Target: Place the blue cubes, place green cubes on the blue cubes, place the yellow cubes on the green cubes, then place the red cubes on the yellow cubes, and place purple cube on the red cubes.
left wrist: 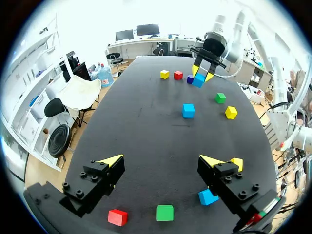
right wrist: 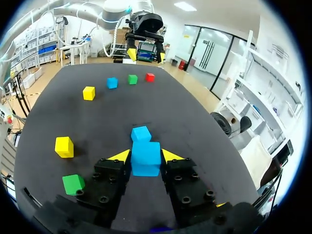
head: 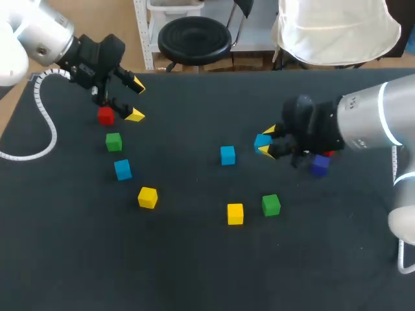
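Observation:
My right gripper (head: 267,141) is shut on a blue cube (right wrist: 145,158), a short way right of a second blue cube (head: 227,155) that lies just ahead of its fingers (right wrist: 141,133). A purple cube (head: 320,165) and a red cube (head: 329,153) sit under the right arm. My left gripper (head: 136,100) stands open at the far left, above a red cube (head: 106,116), with nothing between its fingers (left wrist: 113,161). Below that red cube lie a green cube (head: 113,141), a third blue cube (head: 122,169) and a yellow cube (head: 147,197).
Another yellow cube (head: 235,213) and green cube (head: 271,205) lie near the middle front. In the left wrist view a further yellow cube (left wrist: 165,74) shows beside the far red cube (left wrist: 178,75). A white cable (head: 45,123) loops over the table's left edge.

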You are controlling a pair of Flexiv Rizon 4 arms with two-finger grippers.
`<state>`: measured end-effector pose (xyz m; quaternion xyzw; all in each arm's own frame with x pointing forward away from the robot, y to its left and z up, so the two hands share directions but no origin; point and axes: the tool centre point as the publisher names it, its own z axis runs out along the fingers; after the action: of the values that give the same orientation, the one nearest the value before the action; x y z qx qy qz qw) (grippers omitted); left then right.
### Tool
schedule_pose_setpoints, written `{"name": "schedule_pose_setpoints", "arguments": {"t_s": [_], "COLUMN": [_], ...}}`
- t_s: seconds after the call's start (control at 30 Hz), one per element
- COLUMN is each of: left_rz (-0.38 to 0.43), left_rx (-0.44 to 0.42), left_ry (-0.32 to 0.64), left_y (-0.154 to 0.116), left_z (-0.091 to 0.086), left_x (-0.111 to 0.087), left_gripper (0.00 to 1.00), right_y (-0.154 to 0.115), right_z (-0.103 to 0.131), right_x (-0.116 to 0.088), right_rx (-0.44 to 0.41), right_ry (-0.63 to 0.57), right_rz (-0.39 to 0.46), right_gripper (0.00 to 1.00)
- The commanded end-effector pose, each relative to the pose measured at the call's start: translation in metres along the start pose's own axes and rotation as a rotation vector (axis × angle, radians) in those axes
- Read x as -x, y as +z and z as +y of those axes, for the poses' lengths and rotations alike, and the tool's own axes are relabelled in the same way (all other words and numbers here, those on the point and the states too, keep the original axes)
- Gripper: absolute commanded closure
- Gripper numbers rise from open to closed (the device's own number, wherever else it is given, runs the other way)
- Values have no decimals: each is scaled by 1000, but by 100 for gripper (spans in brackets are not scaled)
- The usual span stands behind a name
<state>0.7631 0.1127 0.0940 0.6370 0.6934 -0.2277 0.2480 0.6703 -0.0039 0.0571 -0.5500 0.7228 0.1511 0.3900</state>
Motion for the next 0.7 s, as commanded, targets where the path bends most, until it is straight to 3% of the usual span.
{"name": "schedule_pose_setpoints", "arguments": {"t_s": [0.03, 0.6, 0.7], "left_rz": [0, 0, 0], "left_rx": [3, 3, 3], "left_ry": [0, 0, 0], "left_y": [0, 0, 0], "left_z": [-1, -1, -1], "left_x": [0, 0, 0], "left_gripper": [0, 0, 0], "right_y": [-1, -1, -6], "right_z": [-4, -4, -4], "right_x": [0, 0, -2], "right_rx": [222, 222, 232], "right_ry": [0, 0, -2], "right_rz": [0, 0, -34], "right_gripper": [100, 100, 100]}}
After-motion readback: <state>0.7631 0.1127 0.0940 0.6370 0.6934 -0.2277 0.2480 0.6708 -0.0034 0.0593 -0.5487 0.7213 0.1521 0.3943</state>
